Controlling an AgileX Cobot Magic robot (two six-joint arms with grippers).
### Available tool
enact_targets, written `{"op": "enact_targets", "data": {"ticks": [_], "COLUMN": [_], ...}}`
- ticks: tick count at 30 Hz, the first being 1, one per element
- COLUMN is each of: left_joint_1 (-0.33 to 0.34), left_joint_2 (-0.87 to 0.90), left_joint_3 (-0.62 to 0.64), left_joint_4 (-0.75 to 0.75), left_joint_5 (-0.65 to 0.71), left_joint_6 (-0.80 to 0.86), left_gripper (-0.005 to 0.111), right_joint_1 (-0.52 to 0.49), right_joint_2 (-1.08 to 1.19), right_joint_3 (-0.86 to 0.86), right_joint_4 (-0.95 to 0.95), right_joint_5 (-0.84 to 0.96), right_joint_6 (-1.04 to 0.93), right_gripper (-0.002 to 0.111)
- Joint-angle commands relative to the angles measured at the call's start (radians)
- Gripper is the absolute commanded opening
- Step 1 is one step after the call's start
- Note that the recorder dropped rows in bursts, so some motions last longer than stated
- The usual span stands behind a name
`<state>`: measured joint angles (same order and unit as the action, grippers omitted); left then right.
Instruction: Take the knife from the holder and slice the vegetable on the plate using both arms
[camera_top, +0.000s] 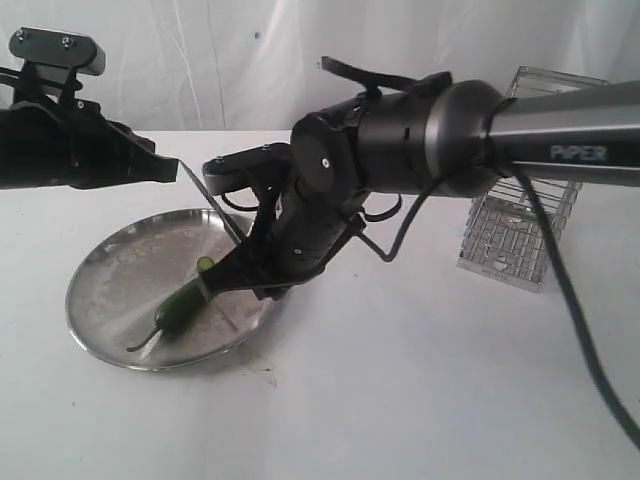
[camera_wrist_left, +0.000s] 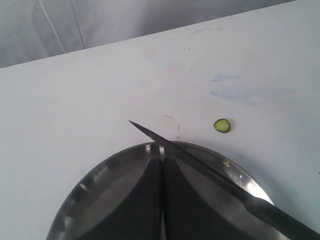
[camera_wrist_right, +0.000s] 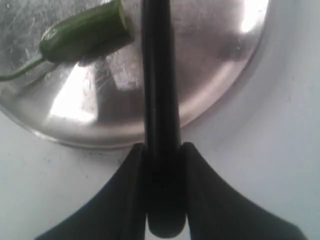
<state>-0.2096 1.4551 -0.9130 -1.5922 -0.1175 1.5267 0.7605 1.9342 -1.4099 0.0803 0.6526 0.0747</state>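
Note:
The green chili (camera_top: 180, 305) lies on the steel plate (camera_top: 110, 290), its far end cut flat. My right gripper (camera_top: 240, 268) reaches across over the plate's right side, shut on the black handle of the knife (camera_top: 215, 205). The dark blade slants up and left, ending just under my left gripper (camera_top: 165, 168). In the right wrist view the fingers (camera_wrist_right: 125, 185) clamp the handle (camera_wrist_right: 160, 100) beside the chili (camera_wrist_right: 85, 32). The left gripper (camera_wrist_left: 162, 147) is shut and holds nothing. It hovers above the plate (camera_wrist_left: 235, 175) while the knife blade (camera_wrist_left: 190, 157) passes its tips.
The chrome wire holder (camera_top: 520, 215) stands at the back right, partly behind the right arm. One thin green slice (camera_wrist_left: 222, 125) lies on the white table (camera_top: 420, 400) just outside the plate's rim. A cable hangs from the right arm toward the front right.

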Motion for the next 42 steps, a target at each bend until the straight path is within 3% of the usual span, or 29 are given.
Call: {"op": "enact_targets", "data": {"ticks": [1, 8, 16, 19, 24, 30, 34, 36, 38, 42], "left_joint_1": [0.000, 0.000, 0.000, 0.000, 0.000, 0.000, 0.000, 0.000, 0.000, 0.000], "left_joint_2": [-0.010, -0.010, -0.010, -0.012, -0.012, -0.012, -0.014, -0.014, -0.014, -0.014], "left_joint_3": [0.011, 0.011, 0.029, 0.028, 0.098, 0.146, 0.168, 0.167, 0.167, 0.167], "left_joint_4": [0.001, 0.001, 0.003, -0.004, -0.010, -0.010, -0.007, -0.007, -0.015, -0.015], "left_joint_5": [-0.052, -0.070, -0.070, -0.070, -0.071, -0.071, -0.072, -0.070, -0.070, -0.070], "left_joint_6": [-0.002, -0.002, -0.002, -0.002, -0.002, -0.002, -0.002, -0.002, -0.006, -0.006], "left_gripper": [0.000, 0.000, 0.000, 0.000, 0.000, 0.000, 0.000, 0.000, 0.000, 0.000], "right_joint_1": [-0.004, -0.004, -0.004, -0.004, -0.004, -0.075, -0.291, -0.463, -0.718, -0.925], "right_joint_2": [0.086, 0.144, 0.082, 0.035, -0.002, -0.111, -0.331, -0.418, -0.445, -0.477], "right_joint_3": [-0.069, -0.094, -0.094, -0.094, -0.093, -0.093, -0.093, -0.093, -0.091, 0.004], "right_joint_4": [0.003, -0.005, -0.063, -0.086, -0.097, -0.111, -0.115, -0.137, -0.171, -0.174], "right_joint_5": [-0.021, -0.023, 0.051, 0.101, 0.224, 0.133, 0.041, 0.068, 0.208, 0.196], "right_joint_6": [-0.012, -0.012, -0.012, -0.012, -0.050, 0.025, 0.066, 0.066, 0.064, 0.167], "right_gripper": [0.015, 0.039, 0.038, 0.035, 0.000, 0.000, 0.000, 0.000, 0.000, 0.000]}}
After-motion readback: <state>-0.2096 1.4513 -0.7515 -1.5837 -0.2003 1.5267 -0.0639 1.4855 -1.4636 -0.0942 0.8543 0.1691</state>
